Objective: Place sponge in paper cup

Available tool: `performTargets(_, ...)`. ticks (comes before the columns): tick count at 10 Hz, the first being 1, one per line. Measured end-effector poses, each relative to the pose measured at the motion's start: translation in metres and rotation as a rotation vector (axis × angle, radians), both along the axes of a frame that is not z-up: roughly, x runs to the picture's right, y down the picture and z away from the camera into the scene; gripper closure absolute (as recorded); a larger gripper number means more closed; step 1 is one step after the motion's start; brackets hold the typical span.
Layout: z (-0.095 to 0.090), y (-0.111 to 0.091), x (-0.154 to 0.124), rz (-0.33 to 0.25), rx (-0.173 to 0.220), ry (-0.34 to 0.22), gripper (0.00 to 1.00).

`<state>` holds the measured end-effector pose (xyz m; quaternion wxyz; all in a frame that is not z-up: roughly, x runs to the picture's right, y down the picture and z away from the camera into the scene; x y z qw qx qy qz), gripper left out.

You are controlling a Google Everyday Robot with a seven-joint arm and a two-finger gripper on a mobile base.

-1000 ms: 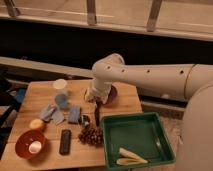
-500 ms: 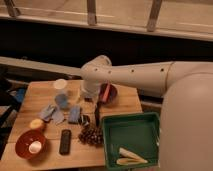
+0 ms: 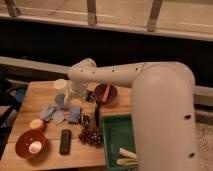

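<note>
Just right of the paper cup [image 3: 61, 85], my gripper [image 3: 75, 99] hangs over the wooden table [image 3: 31, 97], a blue sponge [image 3: 75, 114] just beside it; whether it grasps anything I cannot tell.

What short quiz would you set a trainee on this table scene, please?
1. True or false: the white paper cup stands inside the green plastic tray.
2. The gripper is: A) beside the cup, near the blue sponge; B) over the tray; C) out of view.
3. Fill in: the round red bowl beside the black rectangular remote holds a small ____ ball.
Key: 1 false; 2 A; 3 white.
</note>
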<state>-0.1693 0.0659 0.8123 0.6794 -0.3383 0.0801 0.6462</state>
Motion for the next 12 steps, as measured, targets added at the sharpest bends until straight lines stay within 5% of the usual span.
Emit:
performTargets(5, 0.005, 0.003, -0.002, -0.005, -0.012, 0.004, 0.35)
performTargets(12, 0.041, 0.026, 0.006, 0.06, -0.082, 0.015, 0.35)
